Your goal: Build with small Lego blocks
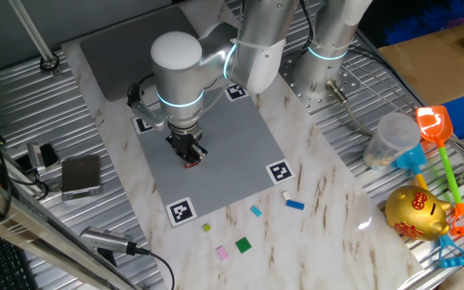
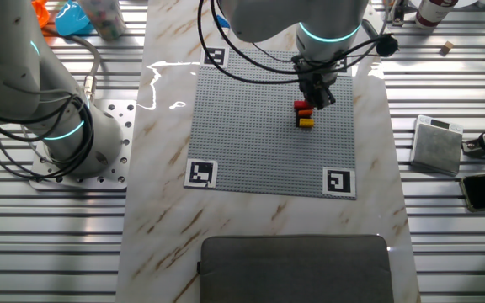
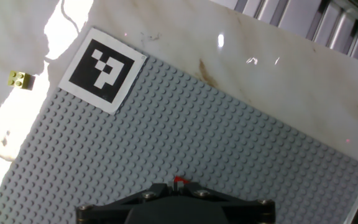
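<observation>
While over grey plate (image 1: 232,153), fingers (image 1: 190,153) meet red block (image 2: 302,105); grip unclear.

We note a white marble-patterned desk (image 1: 329,185) set on ribbed metal slats (image 1: 95,193). At 3 o'clock in one fixed view lie plastic beach toys (image 1: 441,161) and a gold piggy bank (image 1: 416,212); at 9 o'clock, a small grey box (image 1: 80,176). Glare marks the desk top.
</observation>
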`<state>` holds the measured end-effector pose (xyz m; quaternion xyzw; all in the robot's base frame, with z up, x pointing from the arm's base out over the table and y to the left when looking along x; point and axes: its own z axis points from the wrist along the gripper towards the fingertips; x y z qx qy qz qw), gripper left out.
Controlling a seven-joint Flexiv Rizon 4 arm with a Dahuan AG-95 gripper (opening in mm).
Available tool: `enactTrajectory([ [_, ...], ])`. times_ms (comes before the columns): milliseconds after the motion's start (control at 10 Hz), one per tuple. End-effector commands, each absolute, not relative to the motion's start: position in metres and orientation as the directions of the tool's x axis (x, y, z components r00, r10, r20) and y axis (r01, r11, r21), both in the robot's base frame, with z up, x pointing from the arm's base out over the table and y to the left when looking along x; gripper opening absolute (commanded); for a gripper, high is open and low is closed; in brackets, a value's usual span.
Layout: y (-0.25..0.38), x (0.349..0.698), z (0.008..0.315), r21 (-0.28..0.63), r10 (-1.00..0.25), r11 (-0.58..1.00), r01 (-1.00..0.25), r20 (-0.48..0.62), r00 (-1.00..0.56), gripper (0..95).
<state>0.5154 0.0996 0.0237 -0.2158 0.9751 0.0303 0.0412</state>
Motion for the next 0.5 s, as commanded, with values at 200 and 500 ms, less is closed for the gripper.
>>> enactTrajectory([
  [200, 0.101, 0.512, 0.032, 0.036, -0.419, 0.906, -0.423, -0.087, -0.904, 0.0],
  [500, 0.097, 0.509, 0.036, 0.037, -0.424, 0.903, -0.428, -0.088, -0.901, 0.0],
])
